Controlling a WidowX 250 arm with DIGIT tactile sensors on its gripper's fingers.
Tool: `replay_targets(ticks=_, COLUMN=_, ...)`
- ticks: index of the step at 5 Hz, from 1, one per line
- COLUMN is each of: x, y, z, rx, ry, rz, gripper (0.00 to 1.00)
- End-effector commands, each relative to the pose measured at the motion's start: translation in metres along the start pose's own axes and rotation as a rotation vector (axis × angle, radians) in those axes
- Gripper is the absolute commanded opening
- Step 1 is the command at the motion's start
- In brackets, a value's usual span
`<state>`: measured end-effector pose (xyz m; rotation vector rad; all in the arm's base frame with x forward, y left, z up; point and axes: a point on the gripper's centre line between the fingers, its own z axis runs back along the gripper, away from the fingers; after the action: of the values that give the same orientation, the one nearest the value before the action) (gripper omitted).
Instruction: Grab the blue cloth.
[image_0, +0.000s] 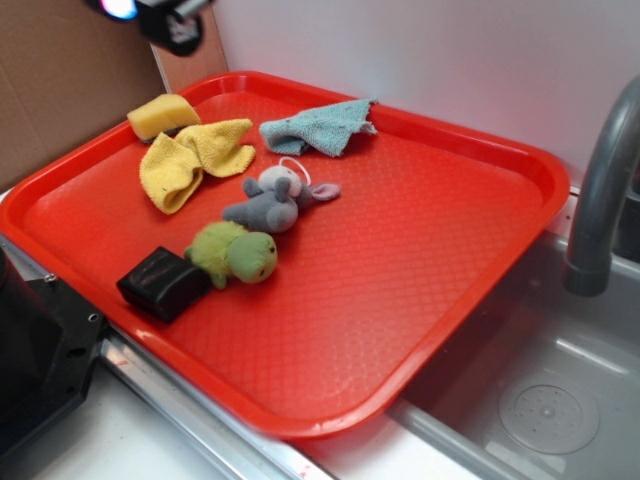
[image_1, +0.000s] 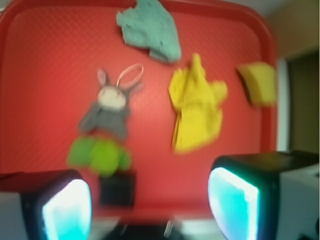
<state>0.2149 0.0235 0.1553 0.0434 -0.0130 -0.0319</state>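
The blue cloth (image_0: 320, 126) lies crumpled near the far rim of the red tray (image_0: 420, 260); in the wrist view the blue cloth (image_1: 150, 31) is at the top centre. My gripper (image_1: 150, 205) hangs high above the tray's near-left side, far from the cloth. Its two fingers (image_1: 67, 207) stand wide apart with nothing between them. In the exterior view only a dark part of the gripper (image_0: 165, 18) shows at the top left edge.
On the tray lie a yellow cloth (image_0: 192, 158), a yellow sponge (image_0: 162, 115), a grey plush mouse (image_0: 275, 198), a green plush toy (image_0: 235, 253) and a black block (image_0: 163, 283). A sink (image_0: 540, 400) with a grey faucet (image_0: 605, 190) is to the right.
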Motion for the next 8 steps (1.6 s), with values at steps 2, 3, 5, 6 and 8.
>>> replay_targets(ticks=2, x=0.071, y=0.005, z=-0.093, rx=-0.067, ry=0.051, rz=-0.156, gripper=1.00)
replay_targets(ticks=3, x=0.081, y=-0.008, z=-0.110, rx=-0.029, ry=0.043, rz=-0.147, gripper=1.00)
replay_targets(ticks=5, x=0.081, y=-0.008, z=-0.110, rx=-0.029, ry=0.043, rz=-0.147, gripper=1.00)
replay_targets(ticks=6, x=0.081, y=-0.008, z=-0.110, rx=-0.029, ry=0.043, rz=-0.147, gripper=1.00)
replay_targets(ticks=8, x=0.075, y=0.021, z=-0.101, rx=0.021, ry=-0.067, rz=-0.247, gripper=1.00)
